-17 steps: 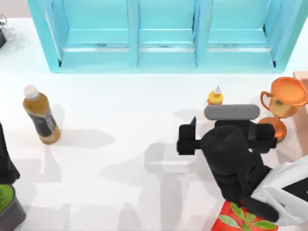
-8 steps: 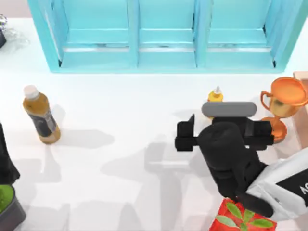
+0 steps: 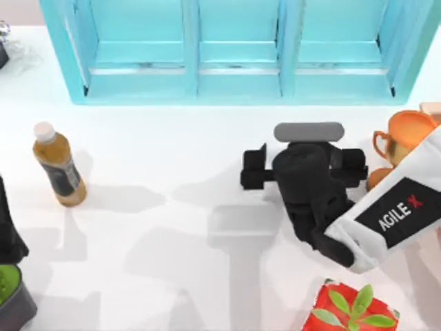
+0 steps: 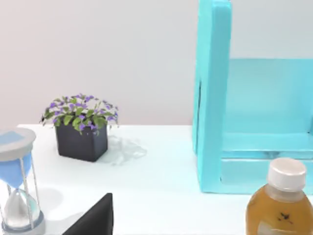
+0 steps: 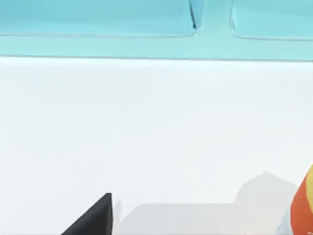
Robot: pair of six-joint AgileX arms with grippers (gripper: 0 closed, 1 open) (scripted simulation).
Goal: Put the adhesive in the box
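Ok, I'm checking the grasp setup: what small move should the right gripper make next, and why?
Probably nudge the right gripper sideways to centre on what looks like the adhesive before closing: that orange-yellow bottle sits at the right wrist view's very edge, uncentred. The left arm is parked at the top view's left.

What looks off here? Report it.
Nothing stands out. The drink bottle and trophy stand upright, nothing spilled on the table. The right gripper hovers left of the trophy, the adhesive beside it; the left arm sits parked at the left edge.
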